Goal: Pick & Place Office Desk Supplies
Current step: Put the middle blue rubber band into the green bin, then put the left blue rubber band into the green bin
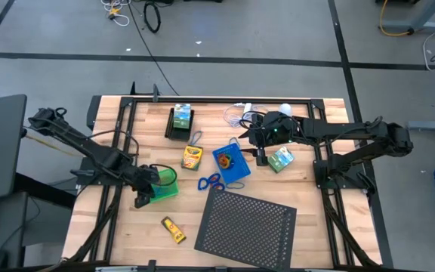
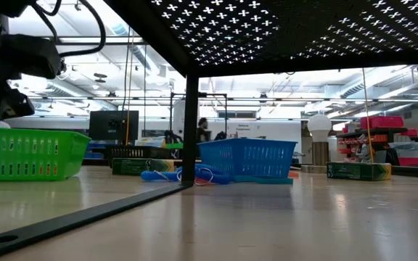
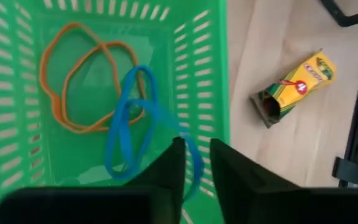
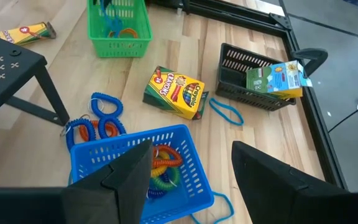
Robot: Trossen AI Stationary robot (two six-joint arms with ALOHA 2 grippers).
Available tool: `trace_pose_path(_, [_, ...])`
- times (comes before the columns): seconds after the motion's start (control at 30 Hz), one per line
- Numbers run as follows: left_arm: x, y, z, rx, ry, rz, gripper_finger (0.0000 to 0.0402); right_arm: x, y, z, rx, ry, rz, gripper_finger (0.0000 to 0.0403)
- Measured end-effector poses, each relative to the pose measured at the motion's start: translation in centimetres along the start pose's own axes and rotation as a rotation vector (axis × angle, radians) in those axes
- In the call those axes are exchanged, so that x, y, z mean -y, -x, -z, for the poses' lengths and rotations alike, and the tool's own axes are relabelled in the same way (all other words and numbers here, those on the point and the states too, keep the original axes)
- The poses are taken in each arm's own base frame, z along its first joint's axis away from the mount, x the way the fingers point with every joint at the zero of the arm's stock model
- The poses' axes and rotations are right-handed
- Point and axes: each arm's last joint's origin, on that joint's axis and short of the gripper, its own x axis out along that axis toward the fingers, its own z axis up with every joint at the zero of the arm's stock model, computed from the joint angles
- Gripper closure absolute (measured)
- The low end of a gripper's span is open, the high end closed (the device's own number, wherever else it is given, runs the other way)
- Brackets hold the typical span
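The left gripper hangs over the green slatted plastic tray, its fingers nearly pressed together on a blue rubber band draping into it beside an orange band. I'd say it is dropping the band off; next comes parting the fingers. The right gripper waits spread above the blue tray.

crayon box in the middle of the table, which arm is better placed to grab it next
Right, probably. The crayon box lies just beyond the blue tray, over which the open right gripper hovers. The left gripper is over the green tray, closed around a blue loop.
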Motion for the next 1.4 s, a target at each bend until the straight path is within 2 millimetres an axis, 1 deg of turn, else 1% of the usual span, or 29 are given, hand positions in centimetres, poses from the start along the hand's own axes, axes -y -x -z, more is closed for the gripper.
trace_pose_path(0.2, [0.0, -0.1, 0.0, 0.009, 0.021, -0.020, 0.0221, 0.0, 0.0, 0.0, -0.003, 0.000, -0.001, 0.0174])
trace_pose_path(0.3, [0.1, -0.1, -0.3, 0.040, 0.005, -0.007, 0.0184, 0.0, 0.0, 0.0, -0.003, -0.005, -0.001, 0.0174])
trace_pose_path(0.37, [0.5, 0.0, -0.8, 0.101, -0.021, 0.030, 0.0167, 0.0, 0.0, 0.0, -0.003, -0.007, 0.000, 0.0174])
trace_pose_path(0.43, [0.9, 0.2, -1.8, 0.198, -0.049, 0.059, 0.0158, 0.0, 0.0, 0.0, -0.003, -0.007, 0.000, 0.0174])
trace_pose_path(0.53, [1.0, 1.0, -3.7, 0.374, -0.067, 0.015, 0.0154, 0.0, 0.0, 0.0, 0.000, -0.005, 0.000, 0.0174])
trace_pose_path(0.6, [0.7, 1.7, -5.0, 0.482, -0.036, -0.050, 0.0155, 0.0, 0.0, 0.0, 0.004, -0.003, 0.002, 0.0174])
trace_pose_path(0.73, [-0.7, 2.2, -7.4, 0.591, 0.022, -0.146, 0.0156, 0.0, 0.0, -0.1, 0.006, 0.005, 0.003, 0.0174])
trace_pose_path(0.87, [-2.4, 1.8, -9.6, 0.666, 0.061, -0.199, 0.0154, 0.0, 0.0, -0.1, 0.009, 0.015, 0.004, 0.0174])
trace_pose_path(1.0, [-4.7, 0.9, -11.3, 0.680, 0.123, -0.266, 0.0154, 0.0, 0.0, -0.1, 0.009, 0.023, 0.004, 0.0174])
trace_pose_path(1.1, [-6.5, 0.2, -12.4, 0.680, 0.164, -0.270, 0.0154, 0.1, 0.0, -0.1, 0.009, 0.025, 0.005, 0.0174])
trace_pose_path(1.17, [-7.3, -0.1, -13.4, 0.668, 0.173, -0.277, 0.0154, 0.1, 0.0, -0.1, 0.008, 0.027, 0.010, 0.0174])
trace_pose_path(1.3, [-7.9, 0.0, -16.0, 0.638, 0.120, -0.325, 0.0154, 0.1, 0.0, -0.1, 0.003, 0.028, 0.026, 0.0174])
trace_pose_path(1.4, [-8.2, -0.1, -17.8, 0.548, 0.091, -0.389, 0.0154, 0.1, 0.0, 0.0, -0.001, 0.027, 0.030, 0.0174])
